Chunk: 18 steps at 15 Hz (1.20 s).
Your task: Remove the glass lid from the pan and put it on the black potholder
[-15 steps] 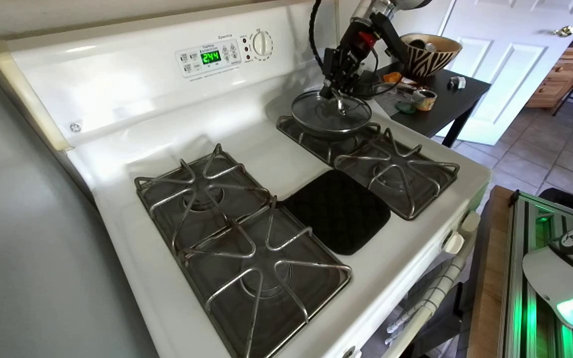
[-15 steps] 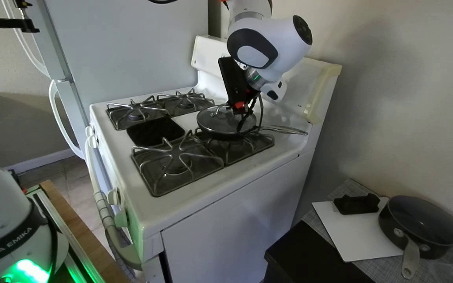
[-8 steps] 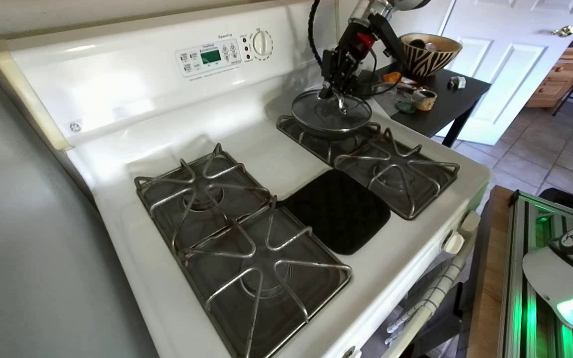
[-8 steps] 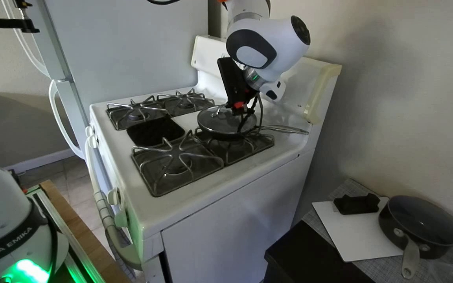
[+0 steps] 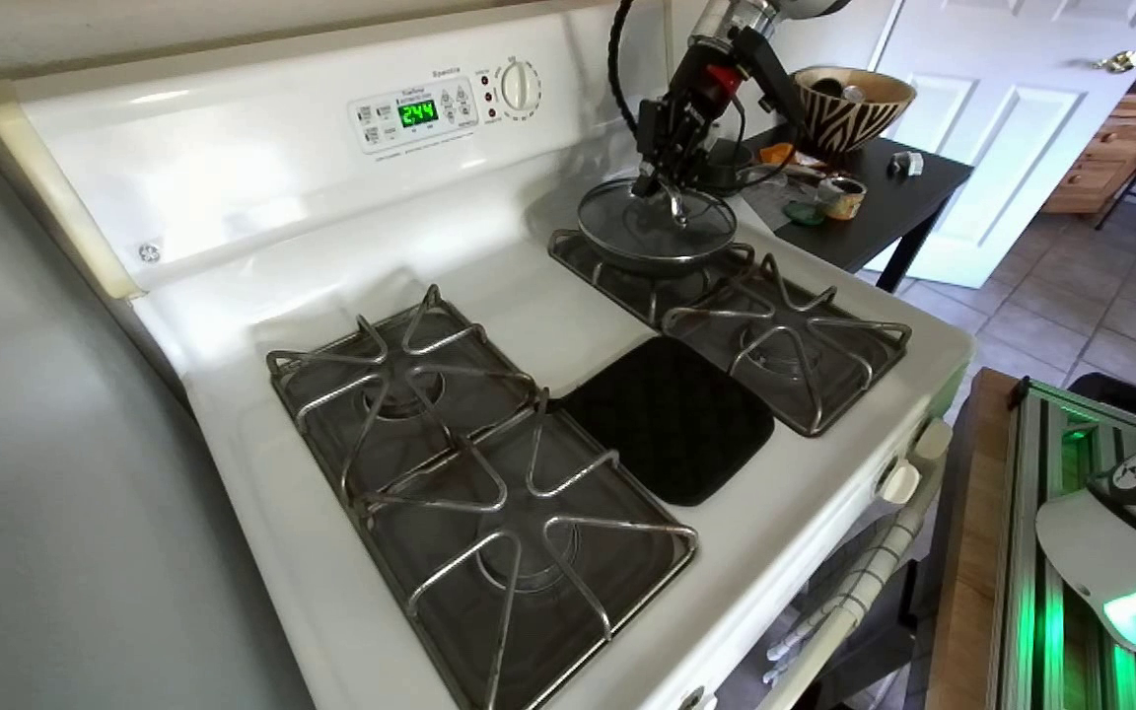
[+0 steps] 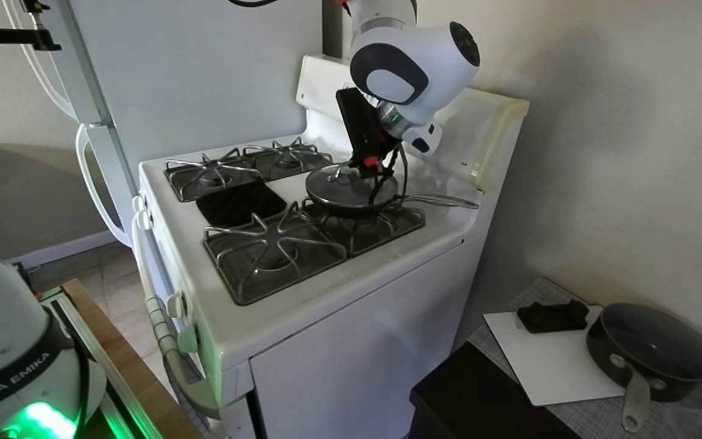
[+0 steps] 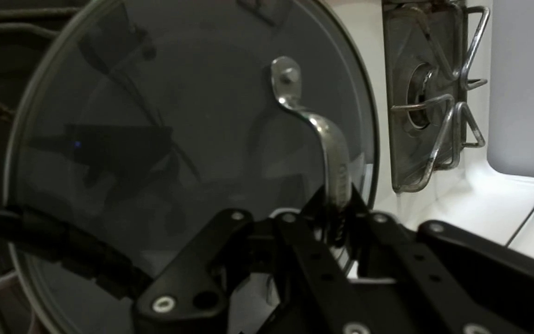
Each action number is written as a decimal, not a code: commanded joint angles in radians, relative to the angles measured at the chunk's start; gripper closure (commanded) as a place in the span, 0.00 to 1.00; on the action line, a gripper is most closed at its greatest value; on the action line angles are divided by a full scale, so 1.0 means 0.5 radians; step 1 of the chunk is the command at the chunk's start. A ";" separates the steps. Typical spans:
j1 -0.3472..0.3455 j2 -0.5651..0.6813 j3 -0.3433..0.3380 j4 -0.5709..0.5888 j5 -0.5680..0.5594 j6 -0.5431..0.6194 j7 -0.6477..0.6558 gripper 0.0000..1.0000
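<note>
The glass lid [image 5: 617, 225] is round and see-through with a metal rim and an arched metal strap handle [image 7: 334, 153]. It sits on the dark pan [image 5: 652, 264], on the back burner grate. The pan's metal handle [image 6: 442, 200] points away from the potholder in an exterior view. My gripper [image 7: 338, 197] is around the strap handle in the wrist view, a black finger against each side, and looks shut on it. The gripper also shows over the lid in an exterior view [image 5: 665, 182]. The square black potholder [image 5: 667, 419] lies flat between the burner pairs; it also shows in an exterior view [image 6: 240, 203].
Metal burner grates [image 5: 790, 340] stand raised on both sides of the potholder. The stove's back panel [image 5: 262, 138] rises close behind the pan. A side table with a patterned bowl [image 5: 849, 108] and a saucepan [image 6: 646, 350] stands beside the stove. A cable hangs along the gripper.
The arm has shifted very slightly over the second. The pan and lid have moved only a few pixels, and the lid still sits on the pan. The potholder has not moved.
</note>
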 commanded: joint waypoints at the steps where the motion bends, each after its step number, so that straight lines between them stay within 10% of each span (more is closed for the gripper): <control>1: -0.021 -0.021 0.027 0.018 -0.050 -0.044 0.002 1.00; 18: -0.065 -0.065 0.035 0.050 -0.005 -0.271 -0.042 1.00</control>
